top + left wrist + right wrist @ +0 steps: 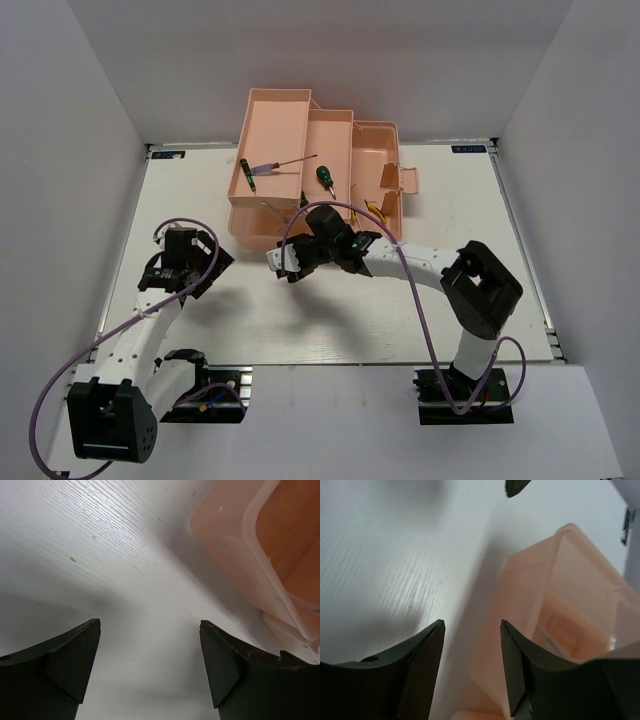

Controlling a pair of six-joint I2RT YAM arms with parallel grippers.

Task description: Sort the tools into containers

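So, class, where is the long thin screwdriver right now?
Top view: the long thin screwdriver lies in the left tray of the pink toolbox, tip pointing right, next to a stubby screwdriver.

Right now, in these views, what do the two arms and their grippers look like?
Both the left arm and the right arm have white links, black joint housings and a thin lilac cable. The left gripper and right gripper have black, wedge-shaped fingers.

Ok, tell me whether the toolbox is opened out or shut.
Open. The toolbox has its trays fanned out in steps, interiors exposed, with screwdrivers lying inside.
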